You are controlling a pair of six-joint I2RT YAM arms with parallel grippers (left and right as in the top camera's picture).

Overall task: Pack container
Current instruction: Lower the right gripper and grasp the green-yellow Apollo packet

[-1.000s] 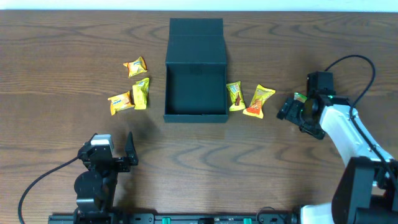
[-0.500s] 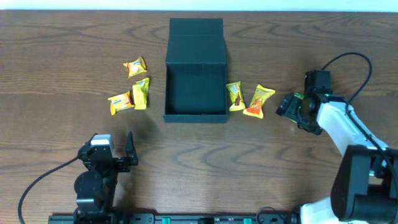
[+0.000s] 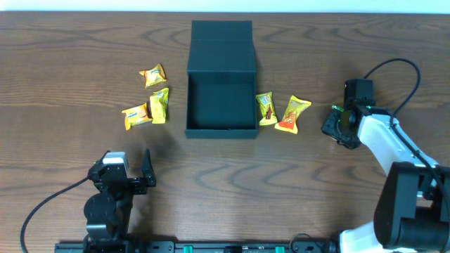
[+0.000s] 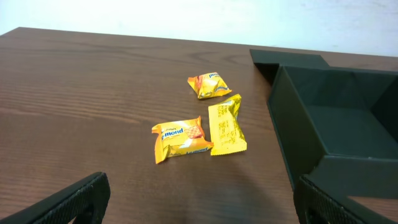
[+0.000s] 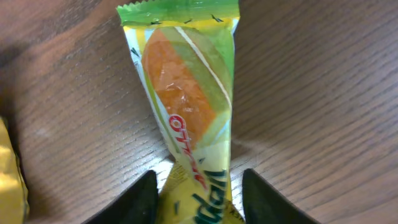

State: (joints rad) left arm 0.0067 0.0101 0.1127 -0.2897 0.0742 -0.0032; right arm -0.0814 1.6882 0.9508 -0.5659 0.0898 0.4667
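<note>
A long green and yellow foil candy packet (image 5: 186, 106) lies on the brown wood-grain table (image 5: 311, 93). It has an orange panel in its middle, red lettering below that, and a crimped green top edge. The packet's lower end sits in the right gripper (image 5: 200, 199), whose two black fingers (image 5: 134, 202) press against the packet's left and right edges, where it narrows. Left of the packet, apart from it, the corner of a yellow foil wrapper (image 5: 9, 180) shows at the frame's edge.

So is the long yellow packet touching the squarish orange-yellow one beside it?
Touching. Left wrist view: the long yellow packet abuts the squarish packet, with no wood showing between them.
</note>
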